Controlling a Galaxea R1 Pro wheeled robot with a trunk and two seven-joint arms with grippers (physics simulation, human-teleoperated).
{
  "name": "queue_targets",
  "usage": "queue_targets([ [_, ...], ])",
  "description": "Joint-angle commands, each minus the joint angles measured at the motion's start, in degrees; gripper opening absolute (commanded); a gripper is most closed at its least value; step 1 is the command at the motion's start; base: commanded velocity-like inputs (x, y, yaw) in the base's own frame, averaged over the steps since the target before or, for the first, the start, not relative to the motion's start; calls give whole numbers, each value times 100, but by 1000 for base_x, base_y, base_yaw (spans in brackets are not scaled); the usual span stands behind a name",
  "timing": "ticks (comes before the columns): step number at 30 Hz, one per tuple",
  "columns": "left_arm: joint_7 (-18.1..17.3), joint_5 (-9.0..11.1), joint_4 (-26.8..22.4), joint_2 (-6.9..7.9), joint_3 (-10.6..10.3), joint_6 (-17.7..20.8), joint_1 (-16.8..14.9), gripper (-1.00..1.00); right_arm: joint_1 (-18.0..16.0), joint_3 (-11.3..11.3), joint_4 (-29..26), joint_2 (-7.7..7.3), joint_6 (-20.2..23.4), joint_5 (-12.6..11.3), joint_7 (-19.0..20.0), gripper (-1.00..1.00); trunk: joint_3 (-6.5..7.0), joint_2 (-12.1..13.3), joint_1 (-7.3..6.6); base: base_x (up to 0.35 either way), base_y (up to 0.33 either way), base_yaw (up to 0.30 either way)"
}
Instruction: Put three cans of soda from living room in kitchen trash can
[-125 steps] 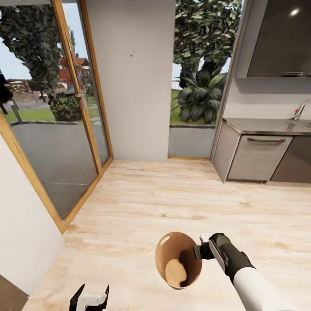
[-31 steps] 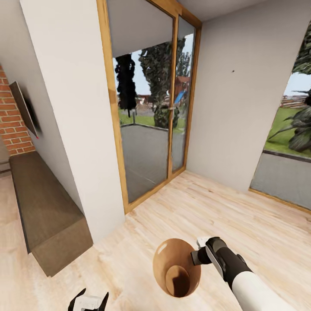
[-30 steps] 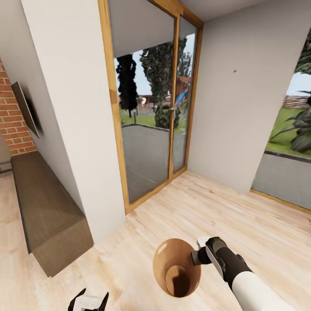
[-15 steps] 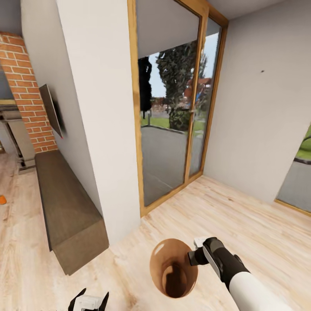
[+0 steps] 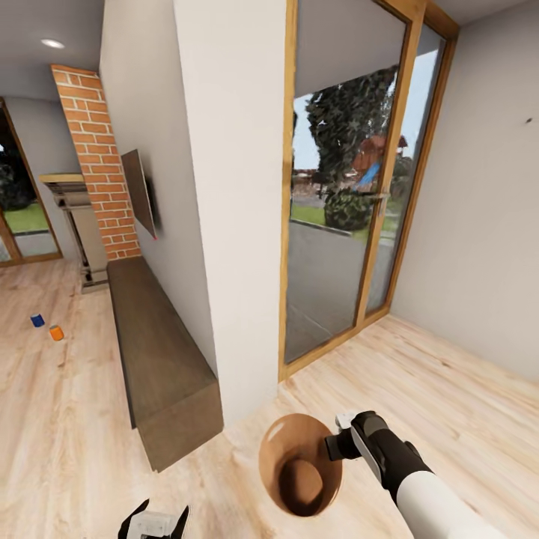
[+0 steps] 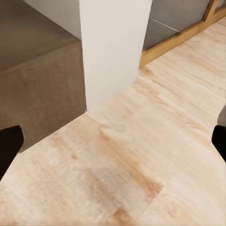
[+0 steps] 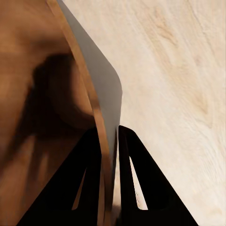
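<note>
My right gripper is shut on the rim of the tash can, a copper-brown tapered bin carried low in front of me. In the right wrist view the gripper pinches the bin's wall, one finger inside and one outside. The bin holds nothing that I can see. Far off on the living room floor stand a dark blue can of soda and an orange one. The left gripper hangs open at the lower edge of the head view, and in its own wrist view it is over bare floor.
A white wall end stands just ahead, with a long dark low cabinet along its left side. Behind it are a wall screen and a red-brick fireplace. A glazed door is to the right. Wood floor stretches left toward the cans.
The whole view has swung left from the kitchen corner toward the living room, bringing the fireplace and two cans into sight. The bin stays held the same way in my right gripper.
</note>
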Motion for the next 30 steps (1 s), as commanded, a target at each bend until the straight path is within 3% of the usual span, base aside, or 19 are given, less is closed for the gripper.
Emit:
queue_targets([
  [1,0,-1,0,0,0,2,0,100,-2,-7,-2,0,5,-68,37,-100,4,-1,0,97,126,243],
  [9,0,-3,-7,0,-1,2,0,100,-1,-7,-2,8,5,-68,34,-100,27,-1,0,41,96,243],
  [24,0,-7,1,-6,-7,5,-2,100,57,7,-2,25,0,-73,37,-100,79,-1,0,1,271,243],
  [27,0,-8,3,-5,-6,5,-1,100,71,9,15,26,-210,-81,44,-100,87,-1,0,0,286,200],
  [30,0,-8,4,-5,-8,5,-2,100,87,152,126,31,-402,-80,49,-100,91,-1,0,0,286,78],
])
